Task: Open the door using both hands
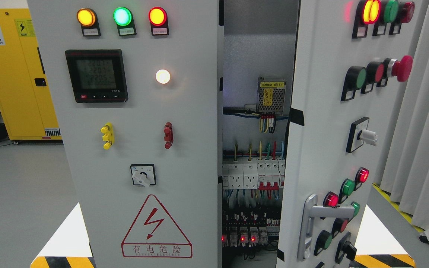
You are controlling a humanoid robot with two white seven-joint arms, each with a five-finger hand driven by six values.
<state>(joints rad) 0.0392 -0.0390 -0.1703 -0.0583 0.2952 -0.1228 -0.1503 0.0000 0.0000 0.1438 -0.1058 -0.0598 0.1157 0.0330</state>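
Nearest my camera, the right door (pixel 322 149) of the electrical cabinet already stands swung out toward me, its tall axis upright and its silver handle (pixel 308 223) low at the picture's right, while the left door (pixel 140 149) faces me flat and looks closed. Neither hand shows, so I can't tell how the fingers stand. I judge the opening half done; next I'd need a hand on the left door's inner edge.

Right door (pixel 326 149) swung open – silver handle (pixel 309 223) near its lower edge. In the gap, breakers (pixel 253 175) and coloured wires (pixel 266 124). Left door (pixel 184 111) shut, lamps lit – yellow cabinet (pixel 13 74) far left.
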